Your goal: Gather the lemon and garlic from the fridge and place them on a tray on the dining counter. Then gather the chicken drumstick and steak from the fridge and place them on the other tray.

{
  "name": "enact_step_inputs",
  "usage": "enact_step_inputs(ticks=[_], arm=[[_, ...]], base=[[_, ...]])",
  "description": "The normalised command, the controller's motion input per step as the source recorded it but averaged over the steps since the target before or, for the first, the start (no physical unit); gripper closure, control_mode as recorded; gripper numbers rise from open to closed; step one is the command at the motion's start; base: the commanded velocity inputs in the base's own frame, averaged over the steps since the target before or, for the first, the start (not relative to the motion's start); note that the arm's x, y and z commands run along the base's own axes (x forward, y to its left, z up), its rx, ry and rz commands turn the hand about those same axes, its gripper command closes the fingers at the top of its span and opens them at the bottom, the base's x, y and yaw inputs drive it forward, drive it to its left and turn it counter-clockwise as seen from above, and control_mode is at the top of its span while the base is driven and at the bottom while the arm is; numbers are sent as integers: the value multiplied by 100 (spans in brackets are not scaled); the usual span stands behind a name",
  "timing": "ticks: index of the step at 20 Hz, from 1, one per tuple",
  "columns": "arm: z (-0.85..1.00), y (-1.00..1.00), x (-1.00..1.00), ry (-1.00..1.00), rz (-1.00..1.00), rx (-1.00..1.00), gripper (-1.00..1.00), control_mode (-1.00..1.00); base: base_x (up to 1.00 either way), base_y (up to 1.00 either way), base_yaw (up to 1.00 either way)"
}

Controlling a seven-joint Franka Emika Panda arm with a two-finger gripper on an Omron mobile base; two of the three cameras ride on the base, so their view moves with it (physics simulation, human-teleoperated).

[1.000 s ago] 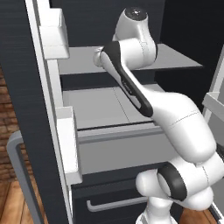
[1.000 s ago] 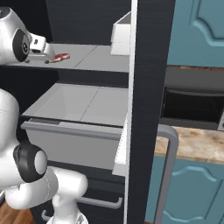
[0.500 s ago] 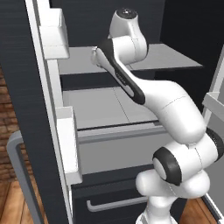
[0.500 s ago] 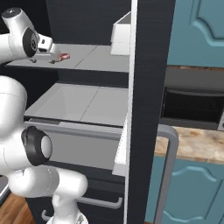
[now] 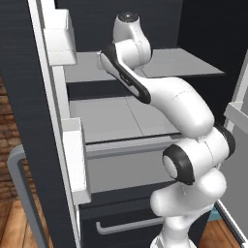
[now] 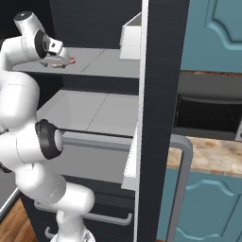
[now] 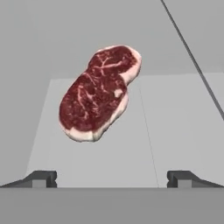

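Note:
The steak (image 7: 98, 94), dark red with pale marbling and a pale fat rim, lies flat on the grey upper shelf (image 6: 104, 64) of the open charcoal fridge (image 5: 19, 97). My gripper (image 7: 111, 179) is open. Its two dark fingertips (image 7: 41, 178) stand wide apart, short of the steak, with nothing between them. In the right base view the gripper (image 6: 56, 63) hovers over the shelf's left part, right beside the steak (image 6: 70, 60). The lemon, garlic, chicken drumstick, trays and dining counter are out of view.
A white door bin (image 5: 60, 36) hangs on the left door, and another bin (image 6: 131, 40) sits by the right door's edge (image 6: 158, 118). A grey drawer (image 5: 126, 164) lies below the shelf. A built-in oven (image 6: 208, 113) and a tan top (image 6: 212, 156) are to the right.
The arm has reached further into the fridge over the upper shelf, bringing the hand closer to the steak. The jaws have stayed open and the steak has not moved.

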Motion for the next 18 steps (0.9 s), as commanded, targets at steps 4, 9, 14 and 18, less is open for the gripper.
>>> enact_step_inputs(ticks=[4, 9, 14, 18], arm=[[-9, 13, 53, 6, -9, 0, -100, -100], [-10, 13, 52, 7, -7, 0, -100, -100], [-9, 8, 52, 7, -5, 0, -100, -100], [-31, 0, 13, 6, -2, 0, 100, -100]], base=[[0, 0, 0], [0, 0, 0], [0, 0, 0], [0, 0, 0]])
